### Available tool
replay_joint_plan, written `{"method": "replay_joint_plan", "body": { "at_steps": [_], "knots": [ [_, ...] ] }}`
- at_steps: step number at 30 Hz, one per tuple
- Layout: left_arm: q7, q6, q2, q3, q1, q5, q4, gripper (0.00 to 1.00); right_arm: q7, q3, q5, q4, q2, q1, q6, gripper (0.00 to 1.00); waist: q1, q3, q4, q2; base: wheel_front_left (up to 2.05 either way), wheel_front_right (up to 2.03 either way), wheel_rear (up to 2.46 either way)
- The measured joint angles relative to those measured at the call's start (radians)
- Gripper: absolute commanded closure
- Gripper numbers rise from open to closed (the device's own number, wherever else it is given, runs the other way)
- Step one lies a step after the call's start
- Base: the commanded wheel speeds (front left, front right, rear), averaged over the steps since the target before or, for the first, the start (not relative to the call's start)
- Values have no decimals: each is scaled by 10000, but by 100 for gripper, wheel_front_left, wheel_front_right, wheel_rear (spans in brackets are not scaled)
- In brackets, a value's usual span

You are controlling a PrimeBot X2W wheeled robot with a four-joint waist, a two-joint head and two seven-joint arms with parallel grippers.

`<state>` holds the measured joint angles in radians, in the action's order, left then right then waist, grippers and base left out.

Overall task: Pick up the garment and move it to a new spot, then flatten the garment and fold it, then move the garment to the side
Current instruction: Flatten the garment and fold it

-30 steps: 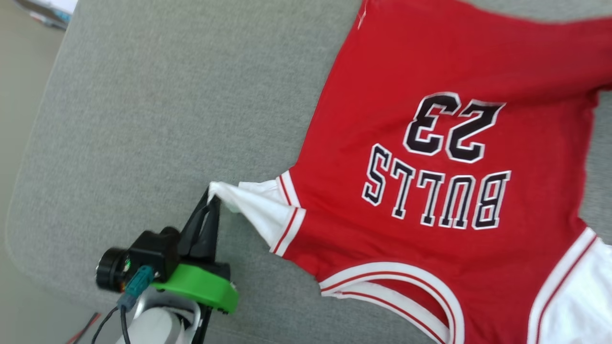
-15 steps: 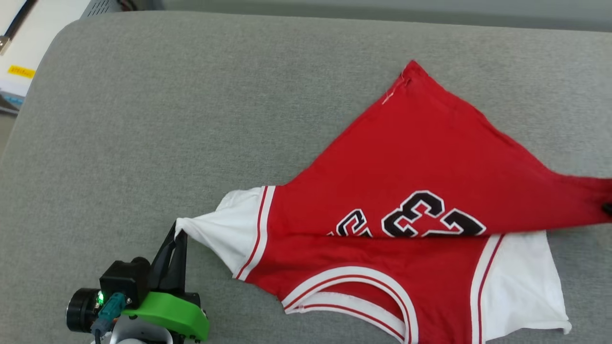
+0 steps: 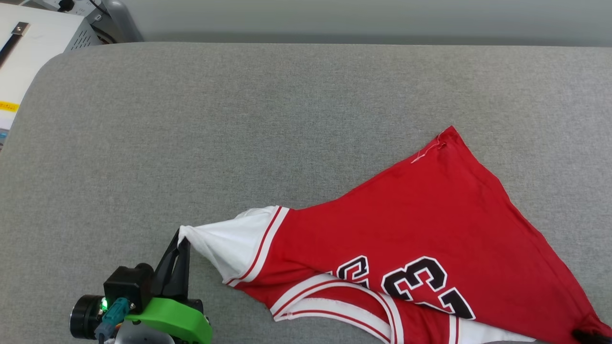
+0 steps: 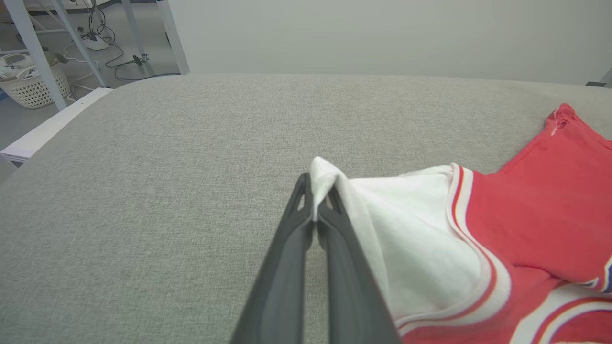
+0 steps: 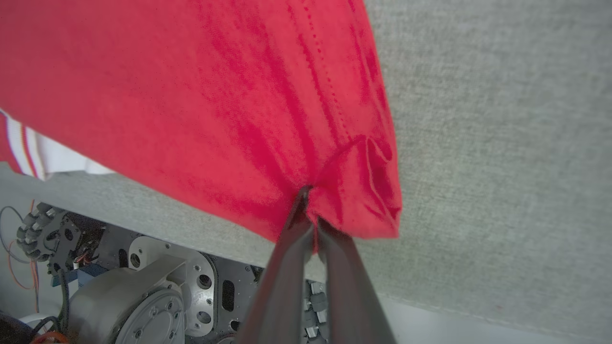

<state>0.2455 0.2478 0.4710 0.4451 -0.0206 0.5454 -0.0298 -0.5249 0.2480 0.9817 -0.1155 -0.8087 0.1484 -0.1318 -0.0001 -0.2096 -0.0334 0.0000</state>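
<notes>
1. Red garment [image 3: 430, 229] low and right on the pad [image 3: 239, 119], print side up, drawn into a slanted wedge, with the "23" partly covered by the shirt body's own fold.
2. Pinched at two ends: the white sleeve [image 3: 229, 246] tip on the left and a red hem corner [image 5: 373, 191] at the lower right. Probably held this way to bring the hem over toward the collar in a fold.
3. Jaws of the left gripper [image 4: 315, 191] pressed together on the sleeve tip, cloth bunched over the fingertips, well above the pad.
4. Jaws of the right gripper [image 5: 308, 212] likewise clamped on the hem corner, red cloth puckered around them, over the pad's near edge with the robot's base [image 5: 143, 286] below.
5. Far corner [image 3: 447, 136] free and resting on the pad, so tension along one diagonal only.
6. Judged step: folding, with the hem already brought over toward the collar. Next move calls for releasing the hem corner and taking a new grip with the right gripper. Risk of such thin pinches slipping.
7. Beyond the pad: a basket [image 4: 28, 88] on the floor.
</notes>
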Motion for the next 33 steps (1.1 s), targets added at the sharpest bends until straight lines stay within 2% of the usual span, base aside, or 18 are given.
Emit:
{"method": "replay_joint_plan", "body": {
  "at_steps": [1,6,10,15,21,27,33],
  "knots": [
    [0,2,-2,10,1,0,8,100,157,-226,-127,2,146,5,0,2,0,0,14,0,0,0,0],
    [-2,29,-6,36,0,0,-13,100,479,-1381,-610,587,305,-101,2,0,0,8,51,0,0,0,0],
    [-2,56,-13,56,-5,-2,-98,100,602,-2408,-1066,1618,249,-759,2,0,0,-66,1,0,0,0,0],
    [-17,73,-84,198,-80,-31,-236,100,280,-2663,-1498,2431,255,-2327,2,0,0,-276,-145,0,0,0,0],
    [-105,19,-221,418,-607,-197,-382,100,-970,-1386,-1875,2280,449,-4921,2,0,0,-672,-431,0,0,0,0],
    [-127,-242,-514,669,-1364,-288,-282,100,-2750,591,-2128,811,754,-7423,2,0,0,-1184,-858,0,0,0,0],
    [-73,-422,-823,851,-1833,-533,-115,100,-3659,2119,-2449,-732,1081,-9161,2,0,0,-1697,-1300,0,0,0,0]
  ]
}}
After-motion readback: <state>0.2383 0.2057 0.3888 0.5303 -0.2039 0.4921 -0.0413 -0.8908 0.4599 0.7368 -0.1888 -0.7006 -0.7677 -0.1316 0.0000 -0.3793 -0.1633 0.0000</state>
